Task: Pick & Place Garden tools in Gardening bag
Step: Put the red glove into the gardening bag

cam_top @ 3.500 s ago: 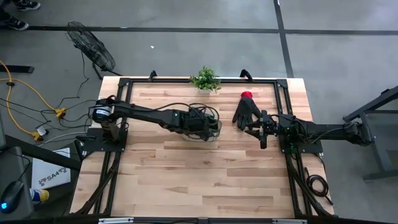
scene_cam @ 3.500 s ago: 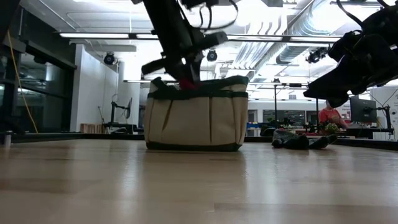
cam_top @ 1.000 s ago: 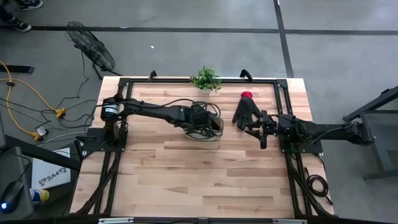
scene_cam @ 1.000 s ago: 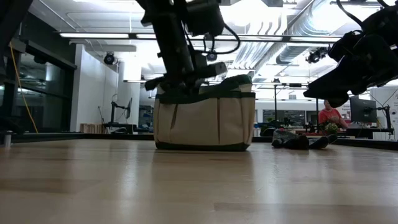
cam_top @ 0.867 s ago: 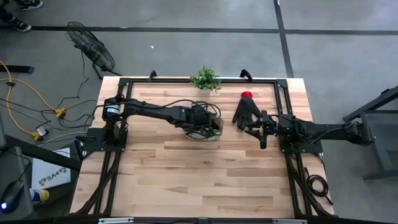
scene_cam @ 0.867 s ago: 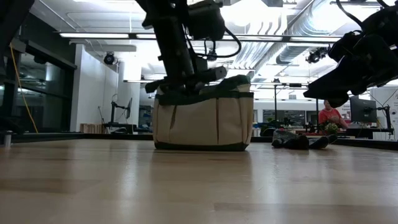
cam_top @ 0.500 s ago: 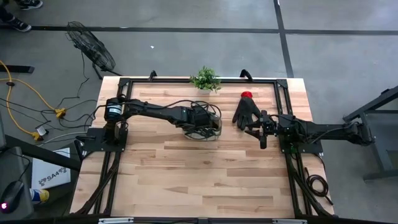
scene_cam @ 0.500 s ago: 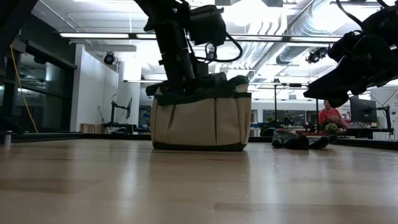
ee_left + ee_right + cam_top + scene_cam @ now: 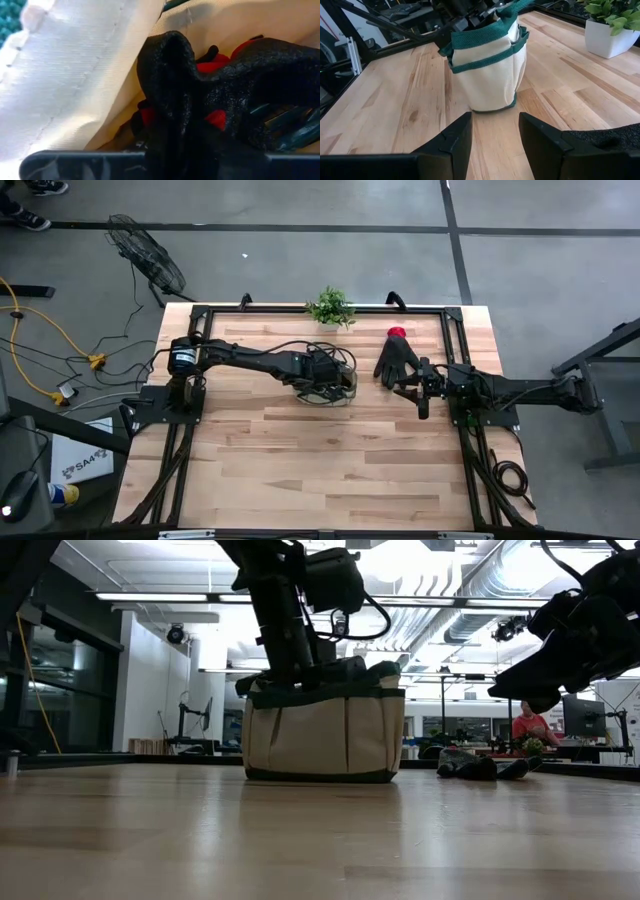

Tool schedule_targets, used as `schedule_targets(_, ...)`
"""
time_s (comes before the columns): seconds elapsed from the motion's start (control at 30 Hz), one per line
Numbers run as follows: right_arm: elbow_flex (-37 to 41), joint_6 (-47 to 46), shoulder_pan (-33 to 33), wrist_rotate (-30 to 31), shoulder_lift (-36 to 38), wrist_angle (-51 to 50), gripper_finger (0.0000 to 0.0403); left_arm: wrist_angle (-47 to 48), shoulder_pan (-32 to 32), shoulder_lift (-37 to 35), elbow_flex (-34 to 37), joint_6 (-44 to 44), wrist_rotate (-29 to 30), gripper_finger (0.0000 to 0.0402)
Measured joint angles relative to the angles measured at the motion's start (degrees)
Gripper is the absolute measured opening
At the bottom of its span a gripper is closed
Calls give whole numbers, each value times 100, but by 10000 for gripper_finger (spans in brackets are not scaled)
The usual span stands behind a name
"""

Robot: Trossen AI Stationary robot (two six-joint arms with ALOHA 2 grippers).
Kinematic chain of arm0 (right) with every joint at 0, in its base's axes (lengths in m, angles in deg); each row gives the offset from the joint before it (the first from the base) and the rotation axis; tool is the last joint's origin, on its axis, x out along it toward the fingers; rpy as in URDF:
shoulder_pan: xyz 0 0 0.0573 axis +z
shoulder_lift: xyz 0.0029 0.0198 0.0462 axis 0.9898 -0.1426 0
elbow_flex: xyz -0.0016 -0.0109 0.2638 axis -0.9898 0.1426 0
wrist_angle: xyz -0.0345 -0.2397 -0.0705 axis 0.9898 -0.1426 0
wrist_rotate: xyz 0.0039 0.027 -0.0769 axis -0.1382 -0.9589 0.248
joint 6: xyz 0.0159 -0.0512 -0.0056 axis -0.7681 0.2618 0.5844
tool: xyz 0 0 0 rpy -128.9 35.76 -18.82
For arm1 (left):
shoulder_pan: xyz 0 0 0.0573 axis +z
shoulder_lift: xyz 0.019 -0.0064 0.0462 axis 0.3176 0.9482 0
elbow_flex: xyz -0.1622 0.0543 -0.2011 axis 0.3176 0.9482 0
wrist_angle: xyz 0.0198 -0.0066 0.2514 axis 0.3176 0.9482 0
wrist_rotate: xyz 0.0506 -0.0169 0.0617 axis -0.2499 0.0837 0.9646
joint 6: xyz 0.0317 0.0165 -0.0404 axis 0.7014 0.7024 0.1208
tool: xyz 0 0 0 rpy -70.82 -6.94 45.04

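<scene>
1. The gardening bag (image 9: 330,388) stands upright near the middle of the table (image 9: 300,470), somewhat toward the far edge, its cream sides banded in dark green.
2. The left gripper (image 9: 322,376) is down inside the bag's mouth, the arm reaching across from the left side of the table.
3. Seen from that arm's wrist, a black glove with red patches (image 9: 210,95) lies bunched inside the bag against the pale fabric wall, right in front of the fingers. The jaws stand slightly apart, but the glove hides the fingertips, so I cannot tell whether they grip the glove.
4. Some teal-green prongs (image 9: 280,125) show beside the glove inside the bag; I cannot say what tool they belong to.
5. A second black glove with a red cuff (image 9: 397,357) lies flat on the table to the right of the bag, apart from it, near the far edge.
6. The right gripper (image 9: 423,390) hovers just beside that glove on its nearer side, above the wood. Its fingers (image 9: 455,142) stand partly apart with nothing between them, pointing toward the bag.
7. A small green potted plant (image 9: 330,307) sits at the far edge of the table, beyond the bag.
</scene>
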Motion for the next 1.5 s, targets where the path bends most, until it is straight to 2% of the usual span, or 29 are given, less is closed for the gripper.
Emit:
schedule_targets(0.27, -1, 1, -2, 0, 0, 0, 153, -130, 0, 1, 7, 320, -78, 99)
schedule_targets(0.57, 0, 0, -1, 0, 0, 2, 153, -271, -2, -184, 18, 562, -156, 209)
schedule_targets(0.7, -1, 1, -2, 0, 0, 2, 153, -239, -4, -319, 22, 596, -114, 241)
schedule_targets(1.17, 1, -1, 0, 2, 0, -9, 154, -283, -9, -800, 11, 666, 32, 244)
schedule_targets(1.5, 1, 1, 0, 2, -4, -4, 154, -518, -37, -823, 9, 664, -74, 244)
